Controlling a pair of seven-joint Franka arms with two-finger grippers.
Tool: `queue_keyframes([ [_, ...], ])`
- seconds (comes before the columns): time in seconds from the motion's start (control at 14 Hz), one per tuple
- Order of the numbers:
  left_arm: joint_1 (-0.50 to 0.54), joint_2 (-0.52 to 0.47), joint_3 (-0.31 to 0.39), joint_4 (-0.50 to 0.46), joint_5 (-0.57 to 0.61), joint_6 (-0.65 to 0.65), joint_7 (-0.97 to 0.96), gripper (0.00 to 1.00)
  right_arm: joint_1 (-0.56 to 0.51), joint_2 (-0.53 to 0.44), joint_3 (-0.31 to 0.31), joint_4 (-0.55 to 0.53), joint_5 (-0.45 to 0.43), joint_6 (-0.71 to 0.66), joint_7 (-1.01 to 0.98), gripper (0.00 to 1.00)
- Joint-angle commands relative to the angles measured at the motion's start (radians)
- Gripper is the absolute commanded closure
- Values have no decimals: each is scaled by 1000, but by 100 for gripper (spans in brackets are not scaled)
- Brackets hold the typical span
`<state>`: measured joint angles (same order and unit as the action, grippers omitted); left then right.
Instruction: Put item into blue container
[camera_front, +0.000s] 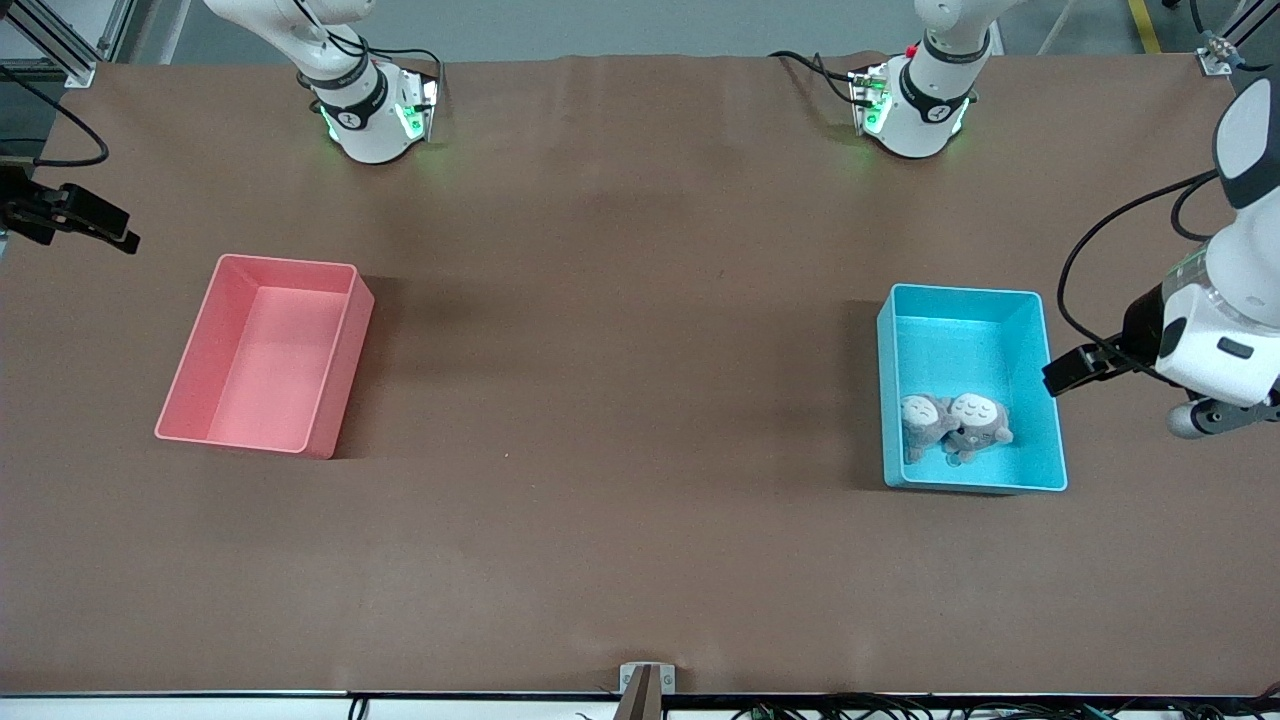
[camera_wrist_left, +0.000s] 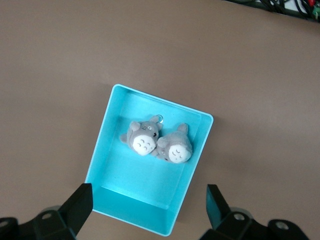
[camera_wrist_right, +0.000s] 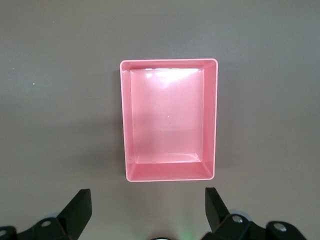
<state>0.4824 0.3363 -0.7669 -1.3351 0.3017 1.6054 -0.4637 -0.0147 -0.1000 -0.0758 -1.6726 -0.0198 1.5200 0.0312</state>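
With both plush toys (camera_front: 955, 425) in the blue container (camera_front: 1040, 400) — lower right of the frame — we judge the drop done; left gripper (camera_wrist_left: 149, 207) and right gripper (camera_wrist_right: 147, 207) hang with jaws apart, empty — we'd next retreat.

Two grey plush toys (camera_front: 955, 424), one blue container (camera_front: 1040, 395), one pink bin (camera_front: 340, 375).

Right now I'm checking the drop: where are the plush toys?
Both plush toys lie side by side inside the blue container, in its part nearer the front camera, toward the left arm's end of the table.
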Motion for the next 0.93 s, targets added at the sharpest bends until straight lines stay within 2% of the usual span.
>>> queue_keyframes([
  [0.0,2,-59,-2,-1,10,-48,57,0,-4,-49,5,-45,-22,11,-5,0],
  [0.21,-8,-101,-6,-1,5,-78,86,0,-5,-49,2,-42,-16,19,-5,0],
  [0.28,-49,-129,17,-6,-6,-78,106,0,-5,-49,2,-41,-9,26,-5,0],
  [0.36,-104,-135,87,-6,-28,-78,129,0,-2,-49,2,-41,-8,32,-4,0],
  [0.57,-307,-236,373,-56,-153,-84,233,0,1,-44,4,-44,-5,45,-4,0],
  [0.71,-390,-298,476,-123,-182,-104,276,0,1,-43,5,-44,-2,39,-4,0],
  [0.85,-490,-329,601,-150,-213,-119,301,0,1,-43,4,-44,15,32,-5,0],
])
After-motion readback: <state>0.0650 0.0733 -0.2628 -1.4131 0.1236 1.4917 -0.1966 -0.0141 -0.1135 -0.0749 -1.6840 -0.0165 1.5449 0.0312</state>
